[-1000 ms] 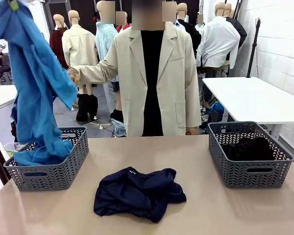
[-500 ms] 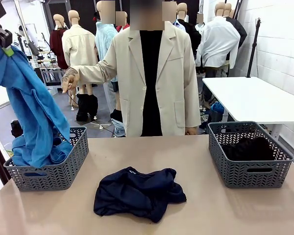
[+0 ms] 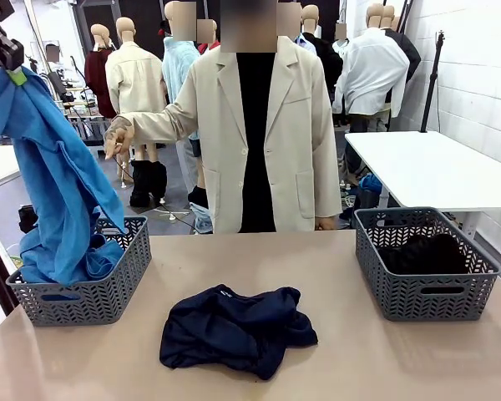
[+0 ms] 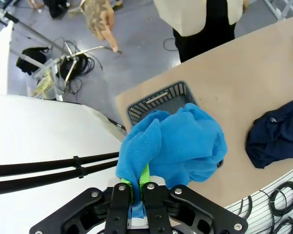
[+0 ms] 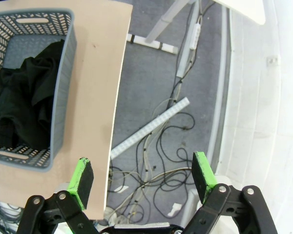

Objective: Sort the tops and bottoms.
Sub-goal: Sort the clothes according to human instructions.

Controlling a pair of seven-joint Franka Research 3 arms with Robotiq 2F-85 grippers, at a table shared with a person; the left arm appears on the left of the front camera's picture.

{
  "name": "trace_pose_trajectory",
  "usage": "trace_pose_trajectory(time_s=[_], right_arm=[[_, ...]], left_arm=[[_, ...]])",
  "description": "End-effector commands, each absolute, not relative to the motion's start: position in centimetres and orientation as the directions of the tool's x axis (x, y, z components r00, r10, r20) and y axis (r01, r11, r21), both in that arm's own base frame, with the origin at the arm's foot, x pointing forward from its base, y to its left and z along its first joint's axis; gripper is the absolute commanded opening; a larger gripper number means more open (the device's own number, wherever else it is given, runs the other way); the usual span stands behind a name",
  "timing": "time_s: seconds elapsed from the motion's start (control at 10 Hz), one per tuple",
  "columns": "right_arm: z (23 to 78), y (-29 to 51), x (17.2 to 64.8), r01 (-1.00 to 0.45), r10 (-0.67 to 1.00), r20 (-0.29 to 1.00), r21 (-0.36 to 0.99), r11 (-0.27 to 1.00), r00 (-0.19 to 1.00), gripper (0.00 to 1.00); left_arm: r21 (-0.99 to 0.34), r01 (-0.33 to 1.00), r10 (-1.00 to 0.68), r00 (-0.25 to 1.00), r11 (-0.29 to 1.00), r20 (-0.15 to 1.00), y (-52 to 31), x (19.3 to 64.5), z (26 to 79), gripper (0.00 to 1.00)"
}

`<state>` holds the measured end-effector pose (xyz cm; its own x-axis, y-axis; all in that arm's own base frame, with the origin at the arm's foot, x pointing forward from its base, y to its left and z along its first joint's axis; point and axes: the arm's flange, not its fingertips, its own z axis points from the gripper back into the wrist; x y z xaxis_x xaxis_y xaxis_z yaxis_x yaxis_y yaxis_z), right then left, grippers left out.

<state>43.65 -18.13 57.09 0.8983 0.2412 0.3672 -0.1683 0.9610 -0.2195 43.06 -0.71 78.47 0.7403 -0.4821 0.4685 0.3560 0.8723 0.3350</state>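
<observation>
Left fingers (image 4: 135,187) pinch a blue garment (image 3: 58,184) hanging into the left basket (image 3: 83,292); navy garment (image 3: 234,330) lies mid-table; black garment (image 3: 424,252) fills the right basket (image 3: 422,292); right gripper (image 5: 144,175) gapes, holding nothing

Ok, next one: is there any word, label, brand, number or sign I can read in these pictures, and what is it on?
No text can be read in any view.
Dark navy garment on the table: a small pale mark near its top edge, too small to read.
Blue garment, black garment, grey baskets: no print seen.
</observation>
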Motion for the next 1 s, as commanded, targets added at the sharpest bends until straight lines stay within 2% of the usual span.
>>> trace_pose_trajectory(time_s=[0.0, 0.2, 0.4, 0.7, 0.8, 0.9], right_arm=[[57.1, -18.2, 43.5, -0.179, 0.255, 0.353, -0.233, 0.956, 0.900, 1.00], [57.1, -18.2, 43.5, -0.179, 0.255, 0.353, -0.233, 0.956, 0.900, 1.00], [57.1, -18.2, 43.5, -0.179, 0.255, 0.353, -0.233, 0.956, 0.900, 1.00], [57.1, -18.2, 43.5, -0.179, 0.255, 0.353, -0.233, 0.956, 0.900, 1.00], [57.1, -18.2, 43.5, -0.179, 0.255, 0.353, -0.233, 0.956, 0.900, 1.00], [57.1, -18.2, 43.5, -0.179, 0.255, 0.353, -0.233, 0.956, 0.900, 1.00]], left_arm=[[0.219, 0.347, -0.408, 0.819, 0.912, 0.404, 1.8, 47.3, 75.6, 0.00], [0.073, 0.327, -0.332, 0.882, 0.942, 0.334, 4.0, 50.4, 71.3, 0.00], [-0.029, 0.294, -0.283, 0.937, 0.955, 0.203, 5.5, 53.2, 64.8, 0.00], [-0.146, 0.286, -0.268, 0.955, 0.947, 0.130, 4.6, 54.2, 58.7, 0.00], [-0.163, 0.286, -0.277, 0.958, 0.944, 0.073, 3.6, 53.7, 56.9, 0.00], [-0.154, 0.285, -0.278, 0.958, 0.946, 0.066, 3.7, 53.7, 56.8, 0.03]])
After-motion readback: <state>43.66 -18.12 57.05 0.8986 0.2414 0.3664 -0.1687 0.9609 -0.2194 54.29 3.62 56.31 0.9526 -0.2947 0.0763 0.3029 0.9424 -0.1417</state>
